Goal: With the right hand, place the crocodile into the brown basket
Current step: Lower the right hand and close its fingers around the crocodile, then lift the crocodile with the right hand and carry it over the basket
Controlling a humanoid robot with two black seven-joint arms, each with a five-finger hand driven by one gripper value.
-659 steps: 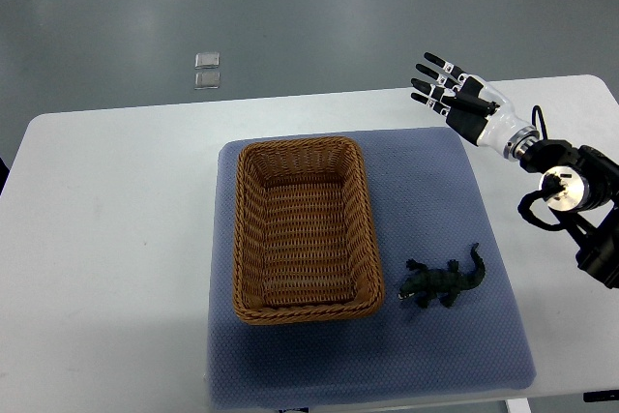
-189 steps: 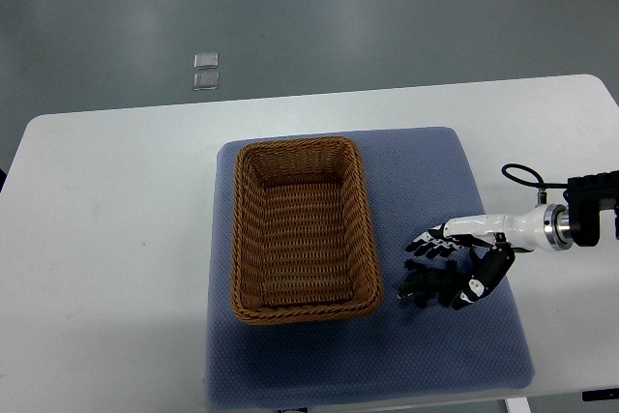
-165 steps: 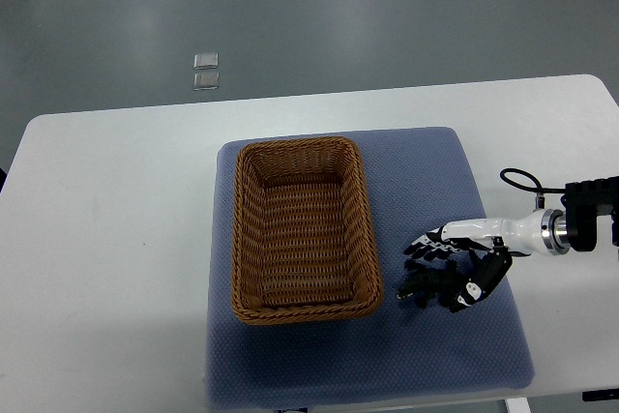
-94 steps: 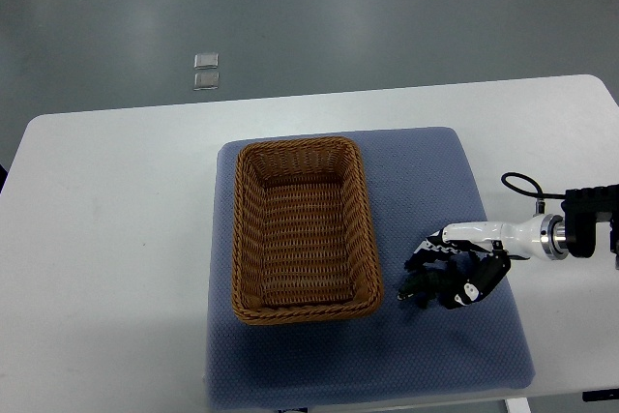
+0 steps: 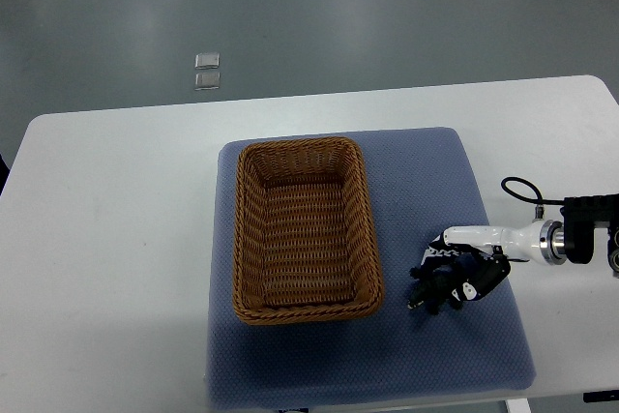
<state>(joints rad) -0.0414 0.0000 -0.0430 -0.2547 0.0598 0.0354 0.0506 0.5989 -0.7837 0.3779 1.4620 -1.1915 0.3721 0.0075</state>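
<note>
crocodile (image 5: 422, 295) is now clenched tighter in the right hand (image 5: 462, 274).

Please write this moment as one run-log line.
phase: grasp | right hand: curled around crocodile, over blue mat | brown basket: empty | left hand: not in view

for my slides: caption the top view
Right hand gripping the toy crocodile on the blue mat, beside the brown wicker basket
</note>
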